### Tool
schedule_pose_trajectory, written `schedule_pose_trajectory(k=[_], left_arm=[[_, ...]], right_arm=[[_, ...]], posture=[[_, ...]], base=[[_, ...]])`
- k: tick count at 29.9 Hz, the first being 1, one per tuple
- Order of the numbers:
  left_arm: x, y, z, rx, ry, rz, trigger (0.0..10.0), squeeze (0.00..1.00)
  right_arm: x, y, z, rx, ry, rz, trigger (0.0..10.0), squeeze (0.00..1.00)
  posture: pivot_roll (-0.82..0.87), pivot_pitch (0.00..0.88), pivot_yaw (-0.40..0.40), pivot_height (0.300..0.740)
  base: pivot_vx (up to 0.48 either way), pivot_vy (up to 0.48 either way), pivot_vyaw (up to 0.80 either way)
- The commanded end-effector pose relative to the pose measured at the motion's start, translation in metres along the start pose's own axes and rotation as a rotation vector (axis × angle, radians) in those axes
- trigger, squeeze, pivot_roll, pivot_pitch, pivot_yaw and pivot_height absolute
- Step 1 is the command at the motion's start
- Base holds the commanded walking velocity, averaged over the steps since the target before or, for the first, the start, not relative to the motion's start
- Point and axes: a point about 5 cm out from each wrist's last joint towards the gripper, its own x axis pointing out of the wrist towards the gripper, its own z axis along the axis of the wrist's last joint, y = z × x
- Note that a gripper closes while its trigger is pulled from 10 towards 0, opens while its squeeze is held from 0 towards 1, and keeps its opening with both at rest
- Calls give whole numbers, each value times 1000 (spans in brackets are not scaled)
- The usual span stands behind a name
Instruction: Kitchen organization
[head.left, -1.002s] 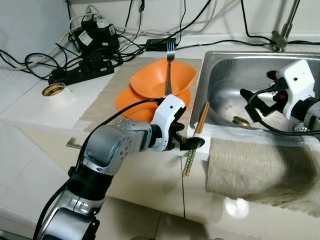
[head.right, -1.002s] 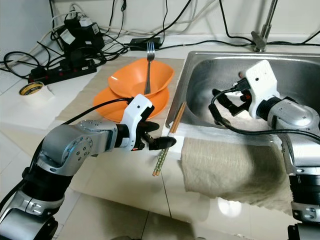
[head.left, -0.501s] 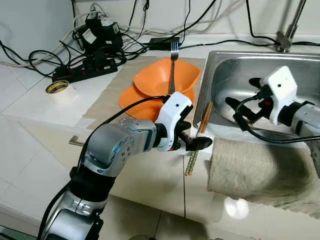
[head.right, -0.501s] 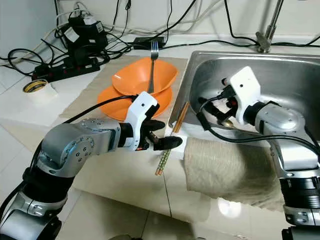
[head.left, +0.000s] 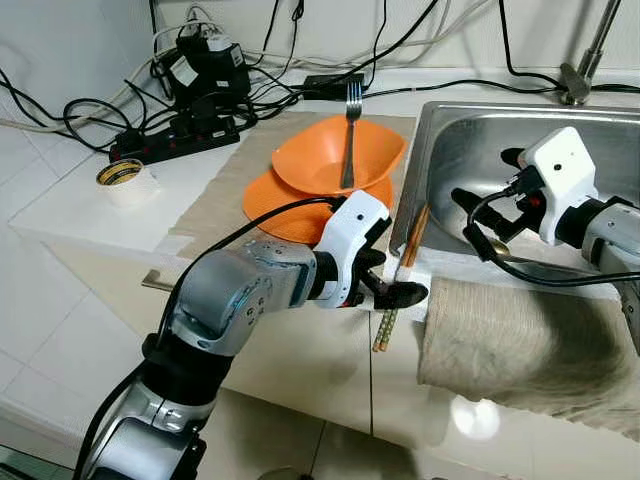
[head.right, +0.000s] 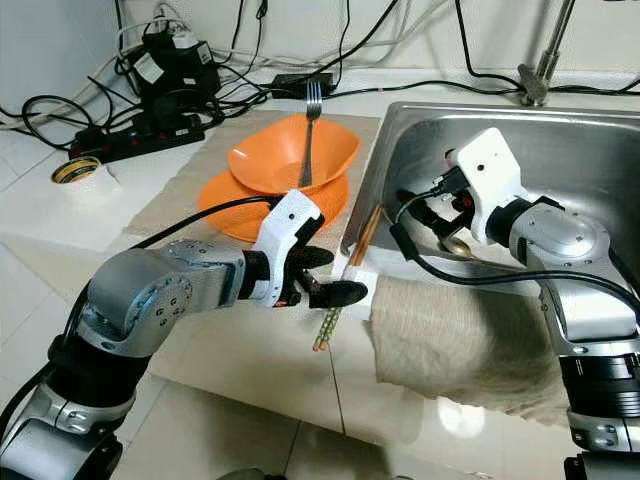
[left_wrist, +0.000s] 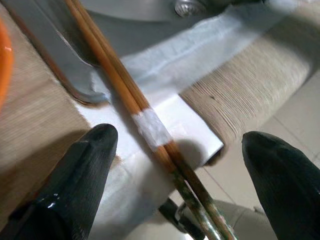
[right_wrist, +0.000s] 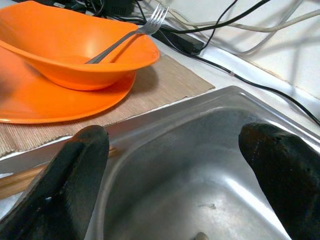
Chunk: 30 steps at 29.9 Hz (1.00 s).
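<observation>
A pair of wooden chopsticks (head.left: 416, 230) lies across the counter's front edge beside the sink (head.left: 450, 140), its patterned ends hanging over the drop. My left gripper (head.left: 396, 292) is open, one finger either side of the chopsticks (left_wrist: 145, 120) where a white band wraps them, without closing on them. My right gripper (head.right: 425, 215) hangs open above the sink near its left wall, holding nothing. An orange bowl (head.left: 320, 160) with a fork (head.left: 349, 130) in it sits on an orange plate (head.left: 268, 200) on a woven mat.
A beige towel (head.left: 520, 345) drapes over the counter edge in front of the sink. White paper (left_wrist: 200, 45) lines the sink's front rim. A power strip (head.left: 180, 135) and tangled cables fill the back left, with a tape roll (head.left: 120, 175) nearby. The faucet (head.left: 580, 70) stands behind the sink.
My right gripper has shifted left above the sink toward its left wall. My left gripper has edged slightly forward around the chopsticks, which have stayed in place. The camera moved a little.
</observation>
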Motion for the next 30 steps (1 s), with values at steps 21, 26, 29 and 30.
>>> schedule_pose_trajectory(k=[21, 26, 29, 30], left_arm=[[13, -3, -5, 54, 82, -47, 10000, 0], [14, -1, -10, 77, 110, -40, 10000, 0], [14, 3, -14, 86, 129, -28, 10000, 0], [14, 4, -16, 87, 136, -26, 10000, 0]], right_arm=[[4, -3, 23, -46, -60, -23, 10000, 0], [5, 0, 22, -43, -62, -22, 10000, 0], [6, -1, 22, -41, -62, -26, 10000, 0], [6, -1, 22, -40, -62, -28, 10000, 0]], posture=[[-45, 0, 163, 740], [-44, 0, 165, 740], [-42, 0, 170, 740], [-42, 0, 170, 740]], base=[[0, 0, 0], [0, 0, 0], [0, 0, 0], [0, 0, 0]])
